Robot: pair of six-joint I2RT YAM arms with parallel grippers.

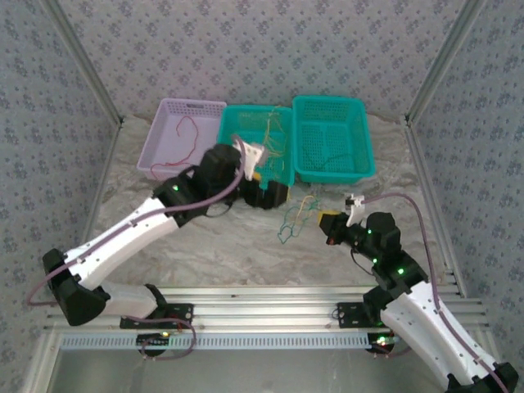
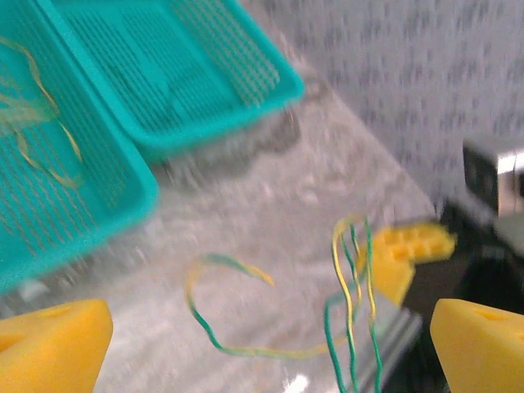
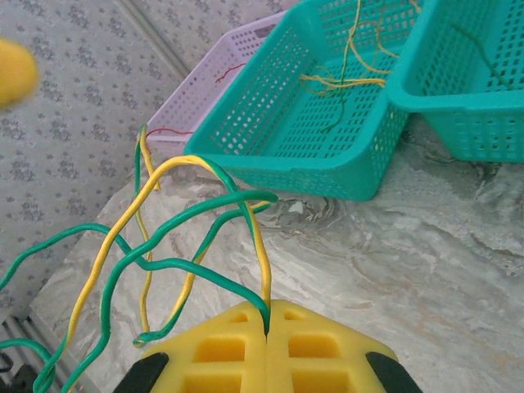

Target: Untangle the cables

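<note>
Separation seems in hand: the right pincer (image 3: 266,344) is clenched on the green-and-yellow cables (image 3: 164,254) just in front of the middle teal basket (image 3: 327,155), and the left pincer (image 2: 268,348), released beside that basket, likely must next pinch one strand and draw it clear.

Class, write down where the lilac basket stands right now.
Top view: the lilac basket sits far left at the back of the table, directly beside the left teal basket.
</note>
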